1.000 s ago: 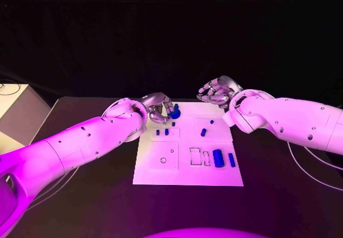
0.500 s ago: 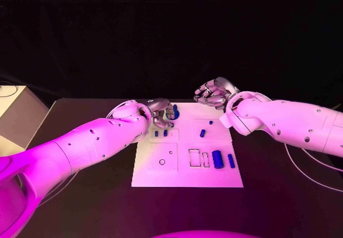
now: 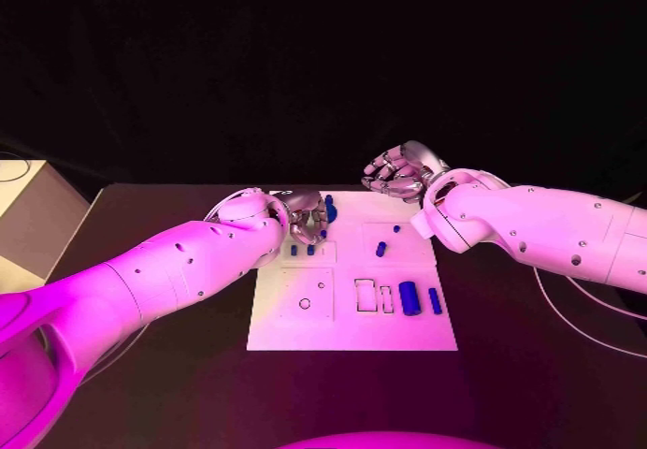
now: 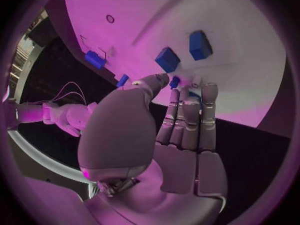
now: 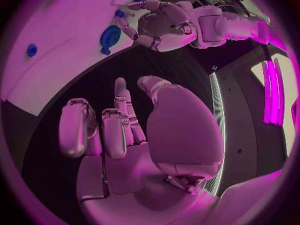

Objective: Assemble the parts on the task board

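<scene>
Item: task board [image 3: 344, 327], white plate, lying flat mid-bench [image 3: 162, 393].

Item: my left robot hand [image 3: 302, 211], over the board's far left corner. Its fingers [image 4: 187, 115] point down onto the board. In the left wrist view a small blue part [image 4: 175, 81] sits at the fingertips, against the thumb tip; whether it is pinched or merely touched I cannot tell.

Item: my right robot hand [image 3: 399, 174], raised beyond the board's far edge, over dark bench, well apart from the parts. Fingers [image 5: 94, 125] loosely curled in towards the palm, with nothing in them.

Item: round blue part [image 5: 110, 36], at the board's far left corner, just beside my left robot hand.

Item: two small blue blocks [image 3: 302, 250], side by side, near side of my left robot hand; also seen in the left wrist view [image 4: 183, 53].

Item: small blue peg [image 3: 381, 249], mid-board; a smaller one [image 3: 398, 228] beyond it.

Item: two long blue bars [image 3: 420, 300], side by side at the board's right near area, next to outlined rectangular slots [image 3: 376, 296].

Item: small ring outline [image 3: 305, 303], left near area of the board.
</scene>
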{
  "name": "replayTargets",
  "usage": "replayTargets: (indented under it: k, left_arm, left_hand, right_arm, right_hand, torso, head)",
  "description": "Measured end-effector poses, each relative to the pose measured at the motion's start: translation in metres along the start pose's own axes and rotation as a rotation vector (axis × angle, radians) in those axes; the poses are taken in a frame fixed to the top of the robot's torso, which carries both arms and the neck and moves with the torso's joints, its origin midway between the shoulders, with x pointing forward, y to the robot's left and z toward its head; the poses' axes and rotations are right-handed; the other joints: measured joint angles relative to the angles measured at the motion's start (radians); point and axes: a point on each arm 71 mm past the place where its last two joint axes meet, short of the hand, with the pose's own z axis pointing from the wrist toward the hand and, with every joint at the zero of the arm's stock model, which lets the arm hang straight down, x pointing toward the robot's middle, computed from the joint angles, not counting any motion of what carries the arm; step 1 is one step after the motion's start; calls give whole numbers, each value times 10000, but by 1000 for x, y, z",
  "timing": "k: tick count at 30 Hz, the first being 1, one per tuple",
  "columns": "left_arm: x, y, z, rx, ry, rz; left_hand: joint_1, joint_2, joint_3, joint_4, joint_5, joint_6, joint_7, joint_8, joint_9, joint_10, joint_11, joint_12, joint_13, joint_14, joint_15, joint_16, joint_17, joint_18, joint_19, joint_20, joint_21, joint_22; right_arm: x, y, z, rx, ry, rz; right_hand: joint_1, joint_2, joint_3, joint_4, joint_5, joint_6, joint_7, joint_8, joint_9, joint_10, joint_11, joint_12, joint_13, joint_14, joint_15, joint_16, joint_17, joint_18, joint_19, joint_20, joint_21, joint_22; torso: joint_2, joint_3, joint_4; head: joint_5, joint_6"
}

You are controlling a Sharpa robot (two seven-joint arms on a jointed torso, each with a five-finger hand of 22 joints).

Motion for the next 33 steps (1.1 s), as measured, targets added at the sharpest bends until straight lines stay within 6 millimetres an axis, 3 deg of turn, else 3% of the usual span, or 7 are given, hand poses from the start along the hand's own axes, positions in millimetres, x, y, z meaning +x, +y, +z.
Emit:
replayTargets:
  k: [11, 23, 33]
  left_arm:
    - [1, 1, 1, -172, 67, 58]
    - [1, -3, 4, -159, -32, 32]
    - [2, -3, 5, -158, -26, 22]
  left_hand:
    - [196, 196, 322, -69, 0, 321, 0, -133, -96, 507, -66, -229, -179, 277, -97, 324, 162, -2, 285, -72, 293, 345]
    - [196, 196, 519, -128, -54, 321, 0, -480, -231, 676, -70, -594, -381, 386, -84, 472, 157, 0, 447, -88, 473, 560]
    - [196, 196, 603, -156, -137, 287, -12, -521, -242, 880, -85, -706, -440, 498, -98, 550, 162, -1, 536, -107, 581, 666]
  right_arm:
    - [0, 1, 0, -55, -24, -4]
    - [2, 3, -1, -109, 5, 13]
    - [2, 4, -1, -128, 20, 14]
  right_hand:
    - [0, 0, 0, 0, 0, 0, 0, 0, -1, 35, 35, -53, -52, -38, 39, 0, 0, -2, 0, 1, 0, -1]
    - [0, 0, -1, 0, 0, -1, -1, 0, -2, 45, 44, -116, -78, -37, 39, 0, 0, -3, -1, 1, 0, -3]
    - [0, 1, -1, 0, 0, -1, -2, 0, -2, 53, 52, -116, -78, -37, 39, 0, 0, -3, -1, 1, 0, -4]
  torso:
    - [-11, -1, 10]
    - [10, 3, 0]
    - [6, 5, 18]
  head:
    - [-18, -14]
    - [-63, -34]
    - [-105, -94]
